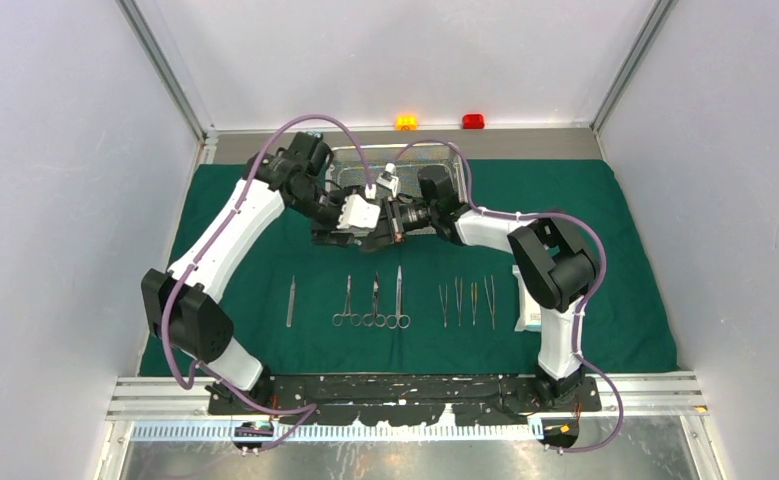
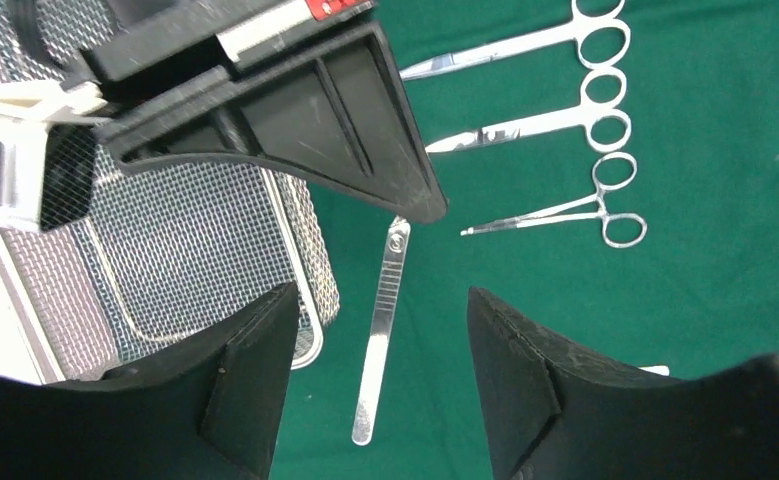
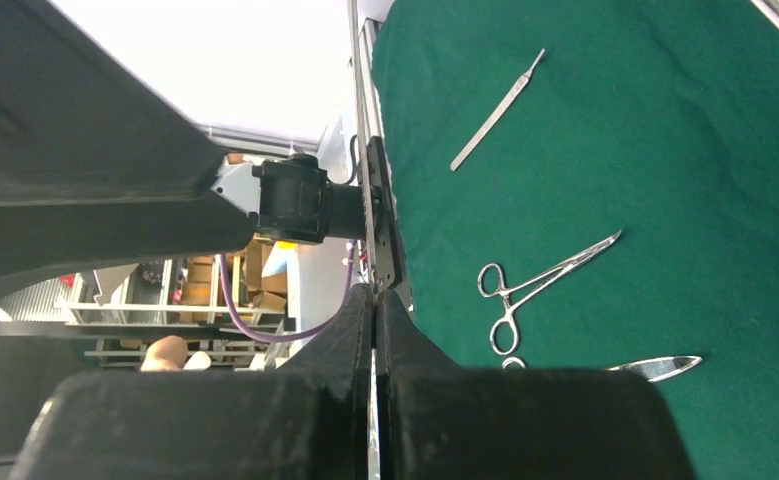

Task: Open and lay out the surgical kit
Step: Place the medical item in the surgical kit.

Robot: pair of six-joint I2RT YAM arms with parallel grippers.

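Observation:
The dark green cloth (image 1: 615, 250) lies spread flat. The wire-mesh tray (image 1: 395, 150) sits at the back centre and lies flat. My right gripper (image 3: 373, 300) is shut, with a thin bright metal edge between its pads. In the left wrist view its finger (image 2: 315, 110) lies across the tray (image 2: 195, 240). My left gripper (image 2: 380, 295) is open beside the tray's corner, nothing between its fingers. On the cloth lie a flat steel handle (image 1: 291, 300), forceps (image 1: 345, 305), scissors (image 1: 375, 300), several tweezers (image 1: 465, 303) and a white-blue packet (image 1: 527, 305).
An orange block (image 1: 406, 122) and a red block (image 1: 473, 121) sit on the back ledge. White walls close in both sides. The right arm's elbow (image 1: 555, 260) hangs over the packet's upper end. Both arms reach inward and meet over the tray.

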